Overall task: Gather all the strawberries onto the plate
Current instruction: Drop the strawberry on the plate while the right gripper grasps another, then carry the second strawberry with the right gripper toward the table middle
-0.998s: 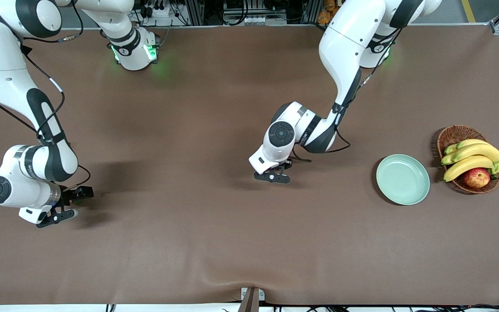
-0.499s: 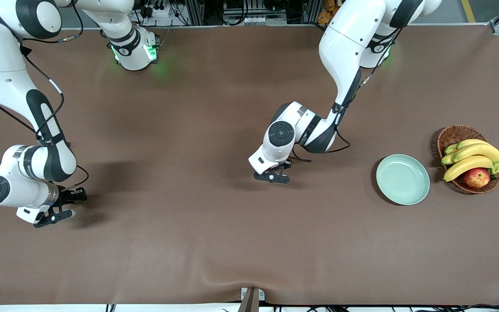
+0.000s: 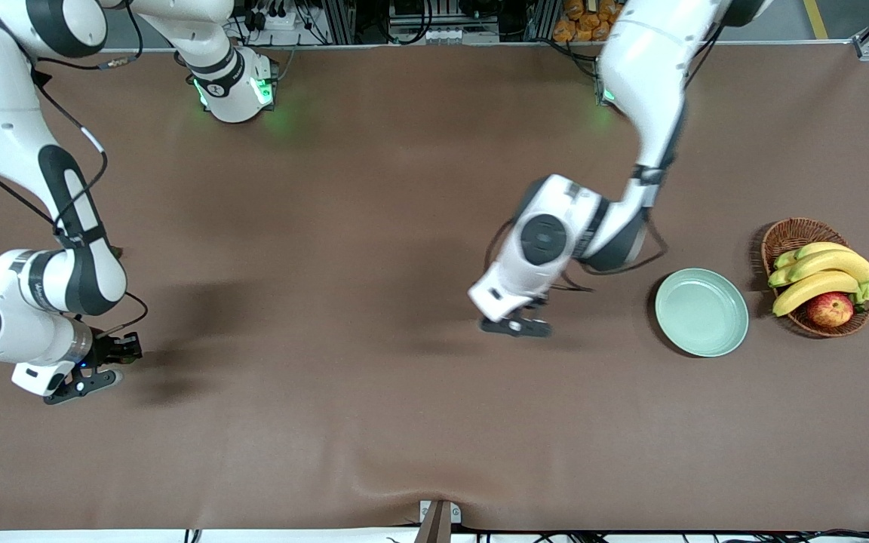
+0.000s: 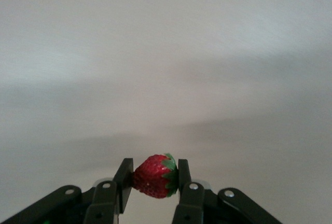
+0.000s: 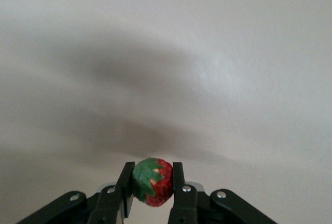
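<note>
In the left wrist view my left gripper is shut on a red strawberry, its green cap against one finger. From the front, this left gripper hangs over the bare table middle, a short way from the pale mint-green plate, which holds nothing. My right gripper is shut on another strawberry, with the leafy green cap turned toward the camera. That right gripper is low over the table at the right arm's end.
A brown wicker basket with bananas and a red-yellow apple stands beside the plate at the left arm's end. A brown cloth covers the table, with a small ripple near the front edge.
My left arm has swung toward the plate, carrying its strawberry. My right gripper has shut on its strawberry and drifted slightly toward the right arm's end.
</note>
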Robot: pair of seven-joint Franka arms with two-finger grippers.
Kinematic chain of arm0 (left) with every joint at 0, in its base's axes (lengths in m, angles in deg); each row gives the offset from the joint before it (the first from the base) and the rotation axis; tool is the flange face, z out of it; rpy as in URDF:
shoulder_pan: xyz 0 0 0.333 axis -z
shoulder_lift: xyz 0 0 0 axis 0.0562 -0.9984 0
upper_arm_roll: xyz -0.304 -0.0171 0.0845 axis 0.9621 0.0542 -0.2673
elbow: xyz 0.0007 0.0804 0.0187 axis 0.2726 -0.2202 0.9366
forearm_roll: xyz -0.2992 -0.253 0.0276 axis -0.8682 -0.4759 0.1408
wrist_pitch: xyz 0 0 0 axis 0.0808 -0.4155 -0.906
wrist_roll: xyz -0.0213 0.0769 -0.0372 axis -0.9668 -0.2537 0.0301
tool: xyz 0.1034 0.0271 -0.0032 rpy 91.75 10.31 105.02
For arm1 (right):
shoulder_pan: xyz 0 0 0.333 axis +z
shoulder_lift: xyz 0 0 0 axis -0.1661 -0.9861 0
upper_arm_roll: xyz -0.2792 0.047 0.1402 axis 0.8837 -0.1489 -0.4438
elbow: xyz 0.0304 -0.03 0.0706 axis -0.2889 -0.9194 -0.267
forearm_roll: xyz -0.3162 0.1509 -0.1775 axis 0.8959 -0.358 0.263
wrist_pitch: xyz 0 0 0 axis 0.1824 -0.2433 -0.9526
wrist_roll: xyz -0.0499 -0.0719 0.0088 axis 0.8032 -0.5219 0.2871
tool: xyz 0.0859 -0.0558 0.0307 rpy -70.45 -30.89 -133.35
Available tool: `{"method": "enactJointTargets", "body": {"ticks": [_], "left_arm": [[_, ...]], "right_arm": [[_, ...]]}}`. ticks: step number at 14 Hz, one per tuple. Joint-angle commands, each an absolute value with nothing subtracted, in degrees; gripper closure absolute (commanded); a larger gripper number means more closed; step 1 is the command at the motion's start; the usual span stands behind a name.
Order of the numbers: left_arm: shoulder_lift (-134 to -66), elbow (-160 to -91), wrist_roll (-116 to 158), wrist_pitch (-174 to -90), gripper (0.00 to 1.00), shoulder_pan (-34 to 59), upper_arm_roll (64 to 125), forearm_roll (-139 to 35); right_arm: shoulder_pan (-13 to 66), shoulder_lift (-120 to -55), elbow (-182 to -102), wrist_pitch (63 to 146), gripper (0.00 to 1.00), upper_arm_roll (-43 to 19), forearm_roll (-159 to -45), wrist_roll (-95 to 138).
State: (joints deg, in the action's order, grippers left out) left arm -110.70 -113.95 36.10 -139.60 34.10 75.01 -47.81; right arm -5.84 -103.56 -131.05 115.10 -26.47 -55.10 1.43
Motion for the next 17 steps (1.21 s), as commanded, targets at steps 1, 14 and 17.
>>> {"method": "enactJointTargets", "body": {"ticks": [1, 14, 17], "left_arm": [[-107.29, -115.66, 28.59, -137.08, 0.74, 26.37, 75.78, -47.44], [-96.91, -132.62, 3.78, -134.09, 0.73, 0.95, 76.13, -47.44], [-99.18, -135.44, 0.89, -140.49, 0.71, -0.64, 75.96, -46.48]], "right_arm": [[-4.94, -97.85, -132.47, 111.98, 1.00, -31.46, -54.28, 1.79], [17.18, -101.43, -128.61, 115.03, 1.00, -44.93, -54.11, 28.84], [23.69, -105.04, -128.25, 124.33, 1.00, -44.58, -54.02, 30.36]]}}
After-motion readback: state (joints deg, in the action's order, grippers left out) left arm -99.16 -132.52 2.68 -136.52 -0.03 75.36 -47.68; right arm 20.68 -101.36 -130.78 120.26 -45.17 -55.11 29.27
